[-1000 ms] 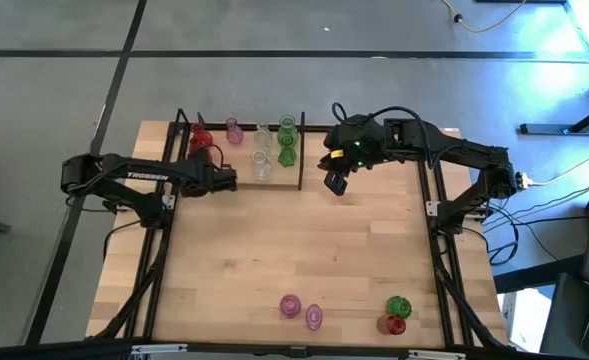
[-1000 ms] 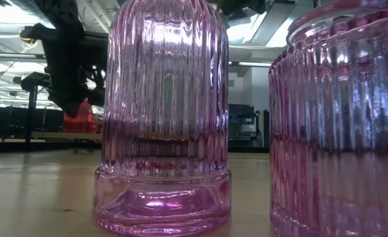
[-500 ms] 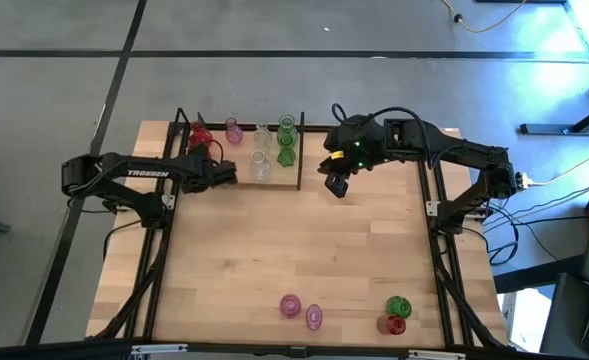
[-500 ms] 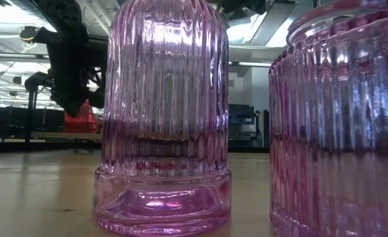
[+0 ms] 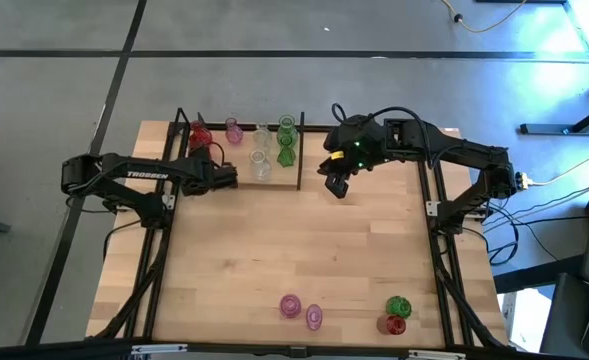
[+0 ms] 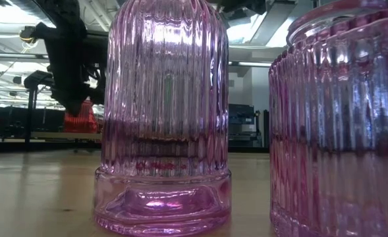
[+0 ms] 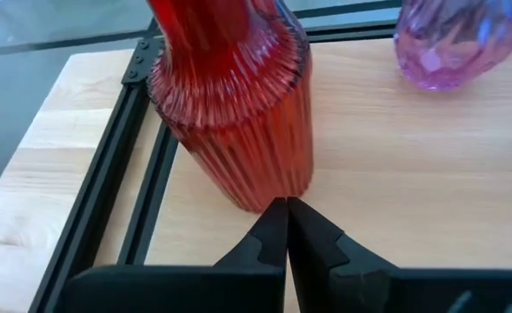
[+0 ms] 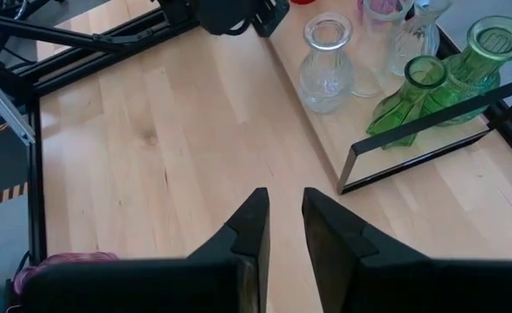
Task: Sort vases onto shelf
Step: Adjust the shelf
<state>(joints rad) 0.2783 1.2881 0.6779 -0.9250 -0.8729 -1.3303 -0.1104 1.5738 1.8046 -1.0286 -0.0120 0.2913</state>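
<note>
The red ribbed vase (image 7: 234,122) stands at the left end of the shelf (image 5: 296,186), hard against the black rod edging, with a pink vase (image 7: 460,39) just beyond it on the same board. Farther right on the shelf stand two clear vases (image 8: 327,54) and two green vases (image 8: 477,52).

My left gripper (image 7: 286,228) sits at the foot of the red vase, fingers pressed together with nothing between them — the tips look to be touching or all but touching the glass. My right gripper (image 8: 283,228) hangs over bare tabletop (image 5: 304,240) just right of the shelf's right end, fingers slightly apart and empty.

Four vases are not yet sorted, all at the near edge of the table: two pink vases (image 5: 301,311) side by side, and a green vase (image 5: 398,305) touching a red vase (image 5: 392,324) to their right.

Risks, as I judge them:
- Any forward creep of my closed left fingers would push the red vase along the board, toppling it or knocking it into the pink one.
- It stands at the shelf's edge — a sideways nudge could tip it over the rod.
- The near pairs stand close together; closing on one may strike its neighbour.
</note>
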